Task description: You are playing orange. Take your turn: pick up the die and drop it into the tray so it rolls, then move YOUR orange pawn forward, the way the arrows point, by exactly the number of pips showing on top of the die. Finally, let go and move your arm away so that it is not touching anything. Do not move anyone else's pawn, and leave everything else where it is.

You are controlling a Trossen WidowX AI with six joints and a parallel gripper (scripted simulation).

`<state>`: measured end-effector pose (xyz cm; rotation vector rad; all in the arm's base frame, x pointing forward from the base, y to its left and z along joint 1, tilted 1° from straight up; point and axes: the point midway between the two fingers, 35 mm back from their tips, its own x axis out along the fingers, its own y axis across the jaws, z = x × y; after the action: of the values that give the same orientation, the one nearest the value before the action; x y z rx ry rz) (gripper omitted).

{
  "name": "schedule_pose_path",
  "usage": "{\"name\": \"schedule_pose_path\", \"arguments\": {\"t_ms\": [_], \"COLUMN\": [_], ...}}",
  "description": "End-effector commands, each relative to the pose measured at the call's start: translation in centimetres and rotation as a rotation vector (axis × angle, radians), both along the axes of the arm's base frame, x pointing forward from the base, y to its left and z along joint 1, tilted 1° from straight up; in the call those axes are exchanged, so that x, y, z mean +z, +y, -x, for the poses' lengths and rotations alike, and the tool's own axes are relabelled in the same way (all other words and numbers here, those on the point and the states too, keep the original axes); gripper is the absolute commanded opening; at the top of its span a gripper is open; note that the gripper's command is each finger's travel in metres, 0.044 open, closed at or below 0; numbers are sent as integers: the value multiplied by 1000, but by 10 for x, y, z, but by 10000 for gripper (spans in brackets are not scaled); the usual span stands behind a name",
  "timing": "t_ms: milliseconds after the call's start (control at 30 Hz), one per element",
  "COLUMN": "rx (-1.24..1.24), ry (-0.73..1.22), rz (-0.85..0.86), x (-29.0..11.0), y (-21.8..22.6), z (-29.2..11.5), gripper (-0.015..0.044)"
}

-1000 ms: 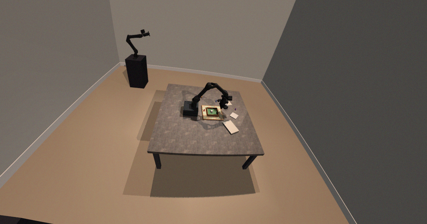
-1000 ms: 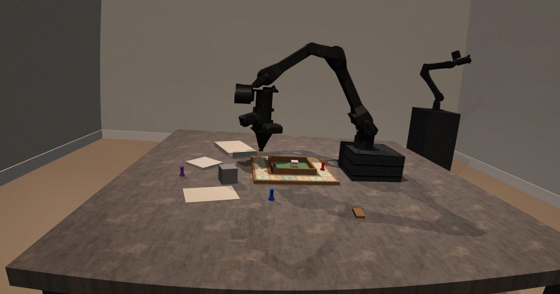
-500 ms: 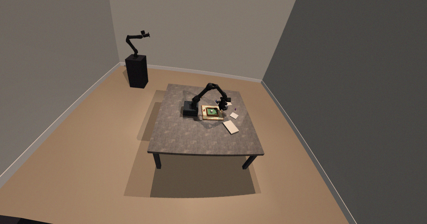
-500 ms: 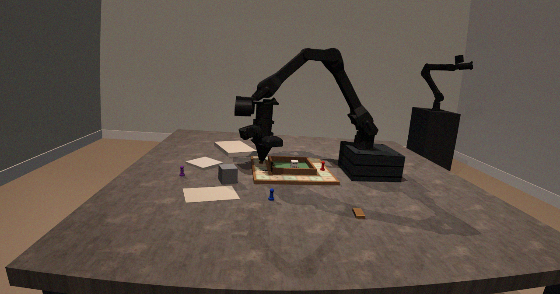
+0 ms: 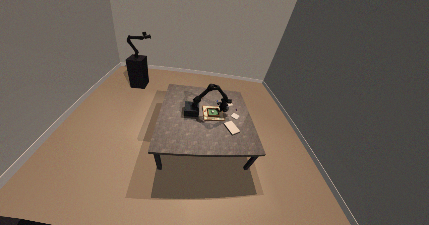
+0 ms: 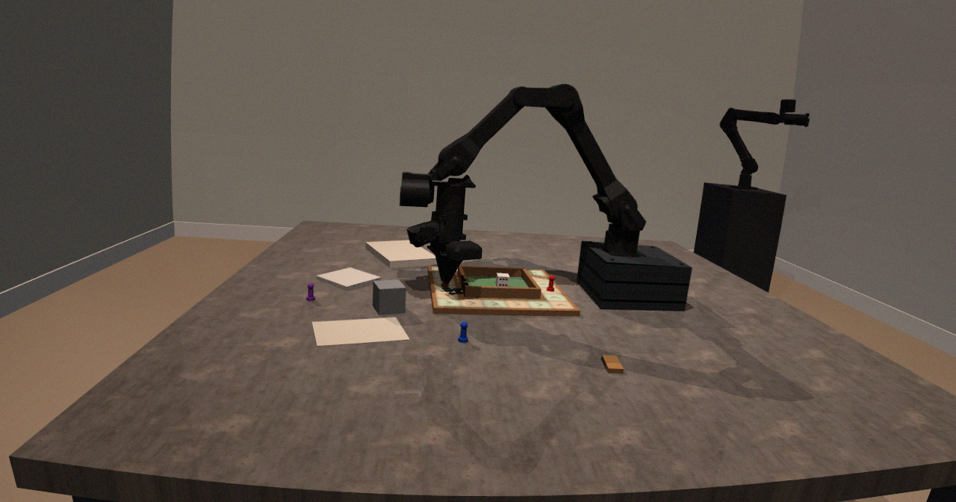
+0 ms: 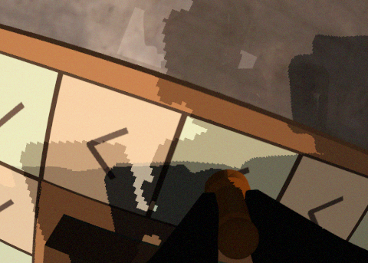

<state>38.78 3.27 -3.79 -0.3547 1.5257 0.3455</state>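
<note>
From the top I see my gripper [image 5: 223, 107] low over the board's [image 5: 209, 119] right edge. On the exterior view the die [image 6: 503, 279] rests inside the tray [image 6: 528, 290]. On the wrist view my fingers are clamped on the orange pawn [image 7: 232, 219], just above a track square beside the board's outer rim.

The arm [image 6: 567, 121] is arching up from its base [image 6: 675, 268] and folding down, its wrist pointing straight downward. The gripper [image 7: 230, 228] is hanging low, its two dark fingers pinching the orange pawn [image 7: 232, 217] between them.
</note>
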Motion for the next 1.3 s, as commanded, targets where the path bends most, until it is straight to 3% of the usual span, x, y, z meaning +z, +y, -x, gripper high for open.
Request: {"name": "schedule_pose_path", "arguments": {"t_ms": [0,300,433,533,700,1100,1133,1267], "rx": [0,0,-4,-4,-38,-312,-228,-228], "ry": [0,0,3,3,5,14,-4,-4], "rz": [0,0,-1,-1,-1,-2,-3,-3], "x": [0,3,47,50,63,125,119,119], "y": [0,0,0,0,-4,-29,-23,-23], "z": [0,0,0,0,15,153,108,108], "gripper": [26,263,368,440,440,440,440,440]}}
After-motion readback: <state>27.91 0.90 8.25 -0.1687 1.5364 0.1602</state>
